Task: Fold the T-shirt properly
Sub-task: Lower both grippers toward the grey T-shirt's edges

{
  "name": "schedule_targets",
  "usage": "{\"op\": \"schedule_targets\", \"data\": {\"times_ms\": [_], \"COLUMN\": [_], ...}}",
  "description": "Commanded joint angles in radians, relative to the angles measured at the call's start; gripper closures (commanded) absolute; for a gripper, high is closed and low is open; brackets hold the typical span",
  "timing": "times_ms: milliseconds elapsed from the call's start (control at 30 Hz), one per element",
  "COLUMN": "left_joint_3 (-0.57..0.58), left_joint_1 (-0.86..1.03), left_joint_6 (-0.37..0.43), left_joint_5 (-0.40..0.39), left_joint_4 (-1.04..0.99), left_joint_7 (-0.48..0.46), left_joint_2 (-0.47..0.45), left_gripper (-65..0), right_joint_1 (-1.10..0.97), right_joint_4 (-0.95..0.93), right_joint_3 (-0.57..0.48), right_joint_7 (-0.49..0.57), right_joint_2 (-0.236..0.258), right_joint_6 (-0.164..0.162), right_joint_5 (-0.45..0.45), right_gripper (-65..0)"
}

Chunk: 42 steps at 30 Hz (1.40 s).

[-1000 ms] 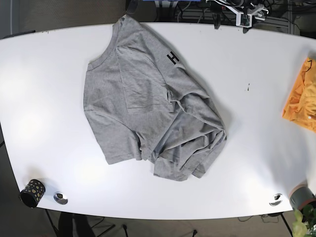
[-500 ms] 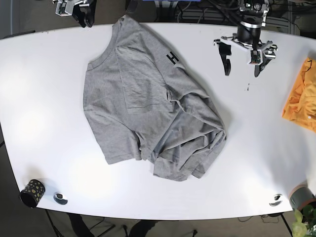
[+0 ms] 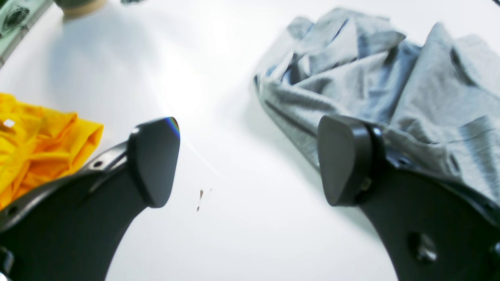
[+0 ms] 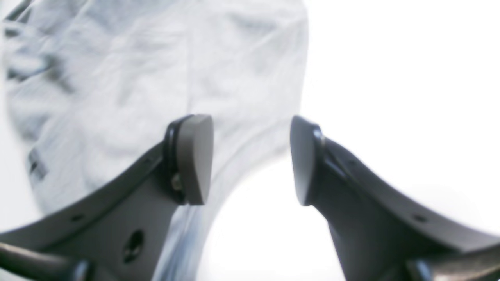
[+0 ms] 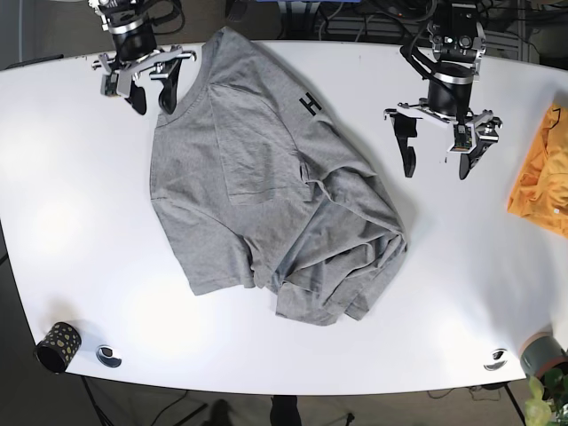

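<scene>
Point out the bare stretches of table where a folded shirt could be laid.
Bare table lies left of the grey T-shirt, down to the dotted cup. Another patch runs between the T-shirt and the orange cloth, under the left gripper. The centre is taken up by the T-shirt.

A white worktop (image 5: 71, 222) with rounded corners carries everything. A grey T-shirt (image 5: 266, 195) lies on it near the middle, flat toward the far left and bunched into folds at its near right end. An orange garment (image 5: 541, 177) sits crumpled at the right edge, well apart from the shirt. Along the near edge stand a dark spotted cup (image 5: 59, 346) and two small metal discs (image 5: 109, 356), one at each corner.
</scene>
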Motion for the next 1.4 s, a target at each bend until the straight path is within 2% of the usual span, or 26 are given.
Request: {"op": "schedule_targets", "data": {"times_ms": [0, 133, 300, 400, 533, 600, 767, 1067, 1267, 1367], "left_joint_3": [-0.002, -0.003, -0.003, -0.003, -0.003, -0.003, -0.005, -0.005, -0.007, -0.022], "left_joint_1": [-0.020, -0.048, -0.076, -0.094, -0.094, -0.097, -0.133, -0.166, -0.220, -0.238], "left_joint_6": [0.002, 0.002, 0.002, 0.002, 0.002, 0.002, 0.002, 0.002, 0.002, 0.002], "left_joint_5": [-0.003, -0.003, 0.001, 0.001, 0.001, 0.001, 0.003, 0.005, 0.003, 0.003], "left_joint_4": [0.015, 0.015, 0.014, 0.012, -0.001, -0.008, -0.020, -0.049, -0.047, -0.047], "left_joint_7": [-0.004, -0.004, -0.004, -0.004, -0.004, -0.004, -0.003, -0.001, 0.108, 0.118], "left_joint_2": [-0.001, -0.001, -0.003, -0.007, -0.009, -0.010, -0.010, -0.010, -0.010, -0.010], "left_gripper": [-51.1, -51.1, -51.1, -51.2, -51.2, -51.2, -51.2, -51.2, -51.2, -51.2], "right_joint_1": [0.047, 0.168, 0.311, 0.385, 0.440, 0.455, 0.483, 0.521, 0.535, 0.535], "right_joint_4": [0.020, 0.015, -0.011, -0.057, -0.141, -0.184, -0.316, -0.449, -0.522, -0.540], "right_joint_3": [0.005, 0.013, 0.117, 0.179, 0.228, 0.243, 0.263, 0.260, 0.238, 0.200], "right_joint_7": [-0.058, -0.218, -0.446, -0.537, -0.580, -0.594, -0.603, -0.603, -0.603, -0.603], "right_joint_2": [0.004, 0.014, 0.026, 0.031, 0.034, 0.055, 0.084, 0.081, 0.075, 0.078], "right_joint_6": [0.008, 0.008, 0.008, 0.009, 0.009, 0.011, 0.054, 0.063, 0.063, 0.063], "right_joint_5": [0.010, 0.095, 0.253, 0.336, 0.402, 0.436, 0.525, 0.531, 0.530, 0.530], "right_gripper": [-31.2, -31.2, -31.4, -31.4, -31.4, -31.4, -31.4, -31.4, -31.4, -30.9]}}
